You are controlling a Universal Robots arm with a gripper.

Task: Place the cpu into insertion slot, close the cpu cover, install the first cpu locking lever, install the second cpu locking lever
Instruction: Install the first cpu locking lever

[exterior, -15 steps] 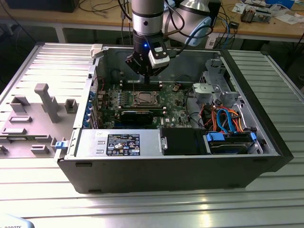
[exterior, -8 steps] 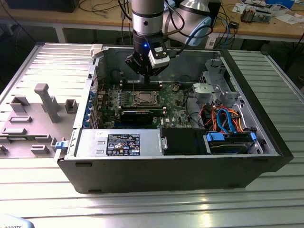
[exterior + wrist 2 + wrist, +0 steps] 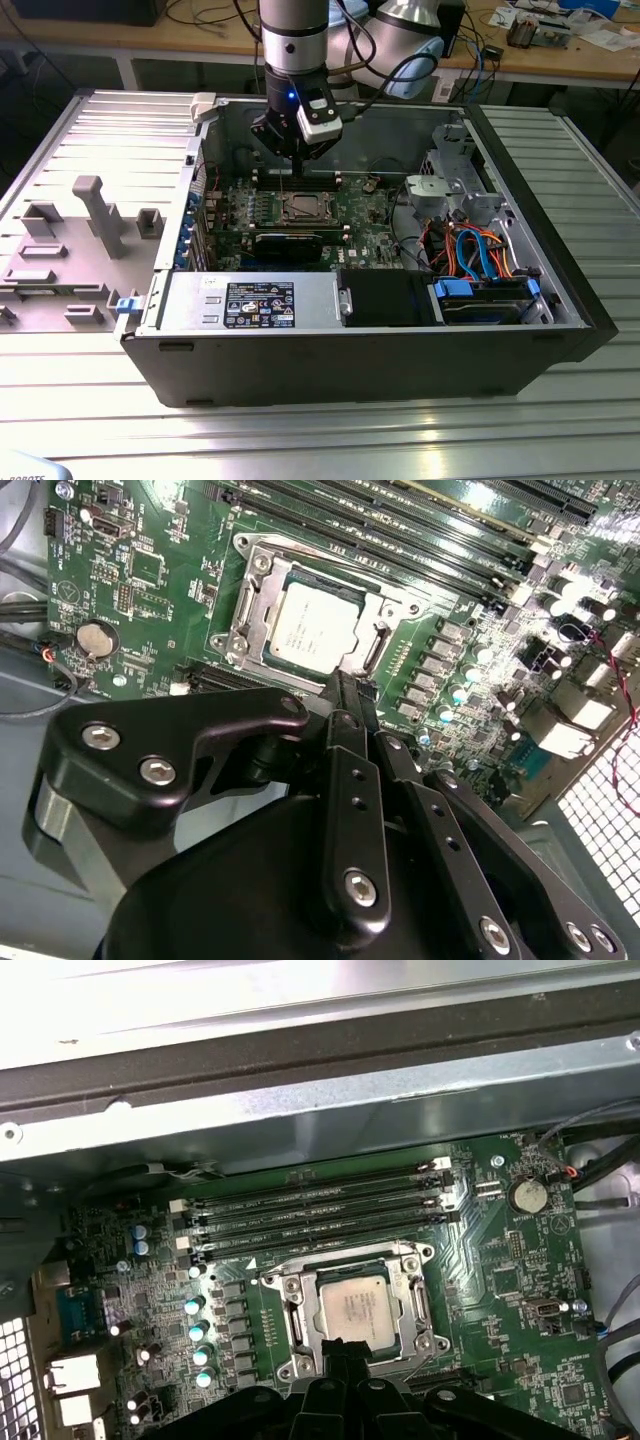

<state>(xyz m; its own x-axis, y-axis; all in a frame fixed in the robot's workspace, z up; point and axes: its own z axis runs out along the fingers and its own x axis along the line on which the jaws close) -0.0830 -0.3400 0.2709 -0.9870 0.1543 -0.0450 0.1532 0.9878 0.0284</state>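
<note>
Pinched shut at the hand [image 3: 345, 685], with nothing held between the tips. Just past the tips and a little lower: the cpu [image 3: 318, 630], lying flat in the insertion slot [image 3: 262, 565], with the cpu cover [image 3: 398, 607] seemingly down around it like a frame. Probably light, thin and stiff, smooth on top, so slippery, and easy to hurt underneath. Best held by two side edges, gently, never squeezed hard. No telling about the locking levers, hooked down or not. Hidden behind the hand's black body: the near edge of the slot. Further out: the green board [image 3: 150, 580], then the dark case [image 3: 350, 370].
</note>
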